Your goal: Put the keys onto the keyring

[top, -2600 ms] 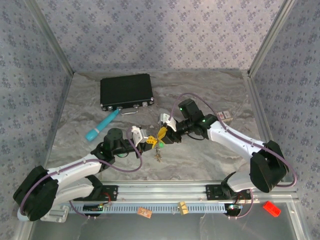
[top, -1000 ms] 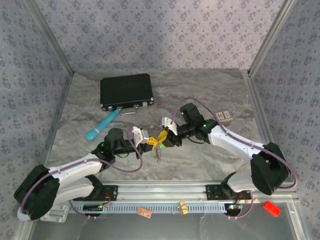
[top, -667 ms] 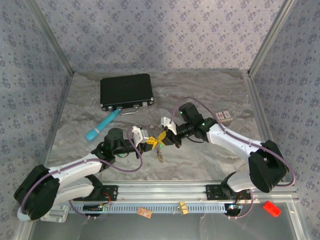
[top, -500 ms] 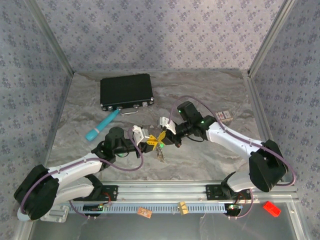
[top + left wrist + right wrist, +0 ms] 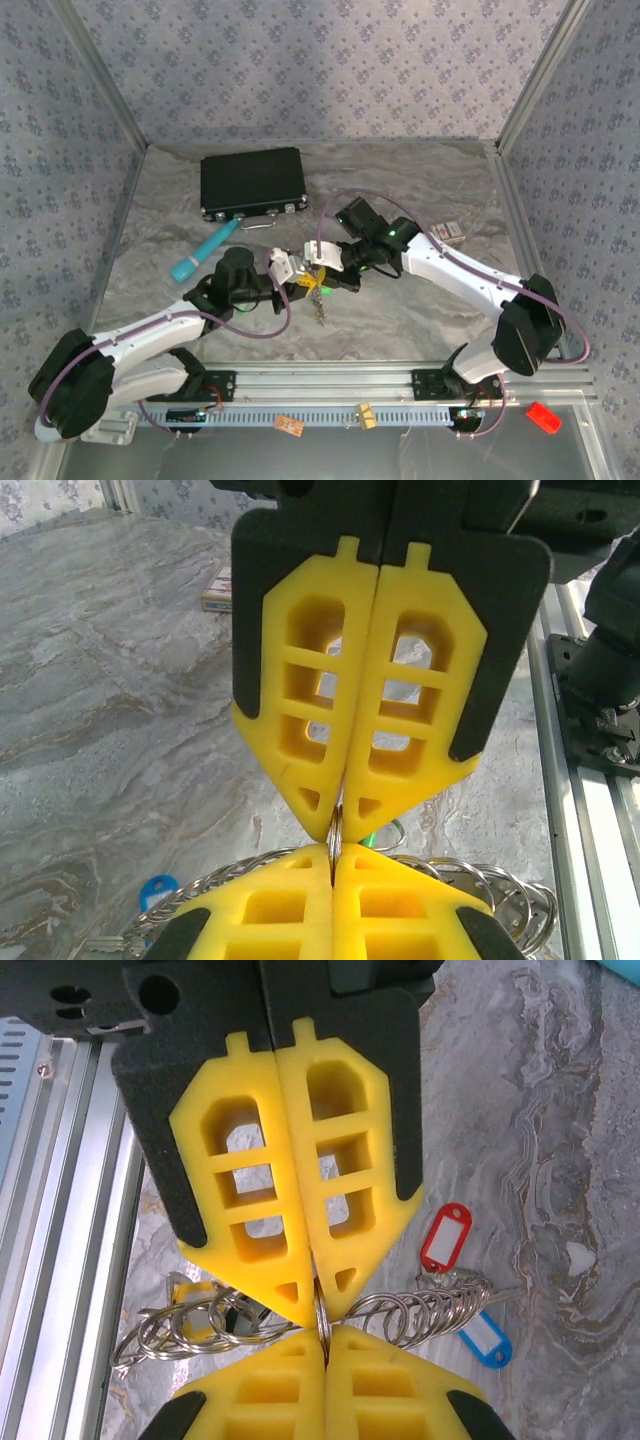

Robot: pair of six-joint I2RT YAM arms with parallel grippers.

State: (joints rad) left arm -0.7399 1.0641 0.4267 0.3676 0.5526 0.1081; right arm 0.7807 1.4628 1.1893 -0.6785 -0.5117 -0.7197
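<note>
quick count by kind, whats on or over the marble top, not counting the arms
black case: 1
teal tube: 1
small box: 1
keyring: 1
total: 4

1 small box, 1 keyring, 1 case (image 5: pixel 252 183), 1 tube (image 5: pixel 203 251)

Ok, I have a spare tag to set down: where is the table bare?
The table is bare between the black case and the right wall, and left of the teal tube. Crowded at the middle, where the left gripper and right gripper pinch the keyring.
</note>
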